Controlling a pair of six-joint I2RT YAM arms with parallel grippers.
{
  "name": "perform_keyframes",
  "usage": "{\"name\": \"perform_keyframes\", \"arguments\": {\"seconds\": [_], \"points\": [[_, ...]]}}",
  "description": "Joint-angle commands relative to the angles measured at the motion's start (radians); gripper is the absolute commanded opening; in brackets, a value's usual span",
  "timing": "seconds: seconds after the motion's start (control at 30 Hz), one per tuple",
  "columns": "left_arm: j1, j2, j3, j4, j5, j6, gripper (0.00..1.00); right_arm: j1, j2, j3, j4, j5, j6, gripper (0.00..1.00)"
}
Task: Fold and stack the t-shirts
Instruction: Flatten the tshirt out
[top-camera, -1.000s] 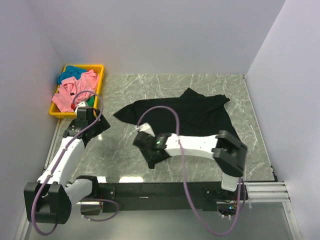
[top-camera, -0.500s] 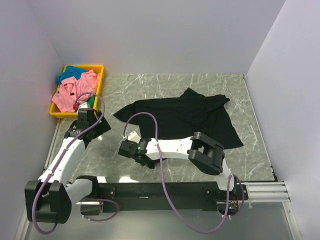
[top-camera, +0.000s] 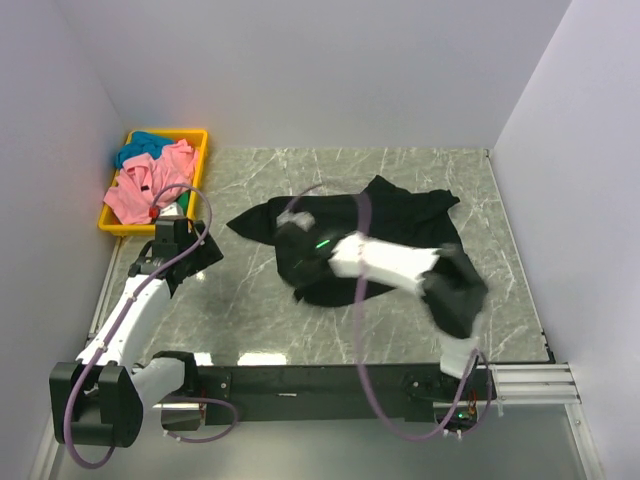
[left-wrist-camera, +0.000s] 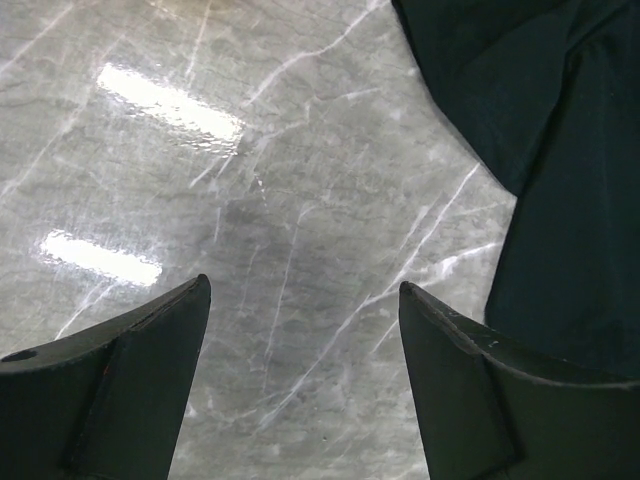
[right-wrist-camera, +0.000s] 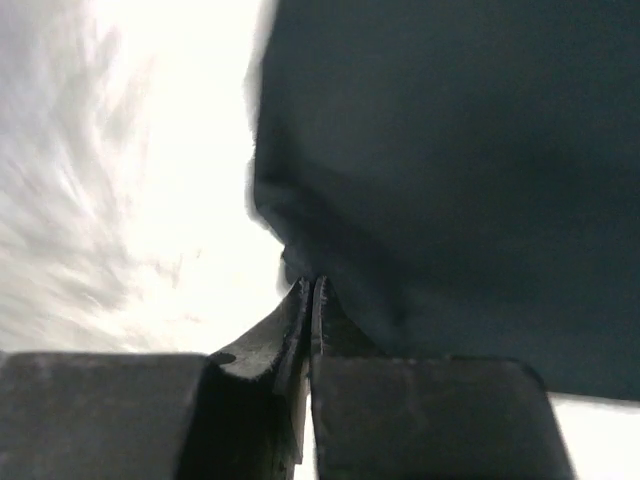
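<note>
The black t-shirt (top-camera: 405, 222) is pinched at one edge by the right claw (right-wrist-camera: 312, 292), its fingers pressed together on the cloth, and lies rumpled across the middle and right of the marble table (top-camera: 250, 305). The left claw (left-wrist-camera: 300, 330) hovers spread over bare table just left of it. The pink t-shirt (top-camera: 140, 190) and teal t-shirt (top-camera: 140, 143) are heaped in a yellow bin (top-camera: 170, 131) at the far-left corner.

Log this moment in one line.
right gripper: shut on black t-shirt | left gripper: open, over table | pink shirt, teal shirt: in bin
</note>
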Motion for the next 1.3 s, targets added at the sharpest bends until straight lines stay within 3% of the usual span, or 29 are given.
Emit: {"name": "perform_keyframes", "arguments": {"seconds": [0.0, 0.03, 0.13, 0.33, 0.5, 0.73, 0.93, 1.27], "points": [[0.003, -0.021, -0.006, 0.051, 0.056, 0.031, 0.82, -0.291, -0.279, -0.251, 0.318, -0.352, 0.131, 0.04], [0.003, -0.02, -0.007, 0.057, 0.062, 0.032, 0.82, -0.406, -0.304, -0.374, 0.372, -0.439, 0.148, 0.06], [0.003, -0.007, -0.006, 0.076, 0.106, 0.039, 0.82, -0.546, -0.32, -0.494, 0.446, -0.495, 0.156, 0.06], [0.003, 0.01, -0.009, 0.088, 0.16, 0.051, 0.83, -0.634, -0.315, -0.568, 0.42, -0.439, 0.099, 0.25], [0.003, 0.02, -0.009, 0.089, 0.17, 0.051, 0.84, -0.625, -0.388, -0.553, 0.32, -0.208, -0.006, 0.46], [0.003, 0.039, -0.001, 0.088, 0.171, 0.051, 0.85, -0.441, -0.496, -0.504, 0.205, 0.171, -0.171, 0.48], [0.003, 0.036, -0.003, 0.088, 0.174, 0.054, 0.85, -0.306, -0.47, -0.49, 0.194, 0.222, -0.31, 0.48], [0.003, 0.039, -0.003, 0.088, 0.179, 0.057, 0.86, -0.303, -0.35, -0.432, 0.222, 0.242, -0.494, 0.49]]}}
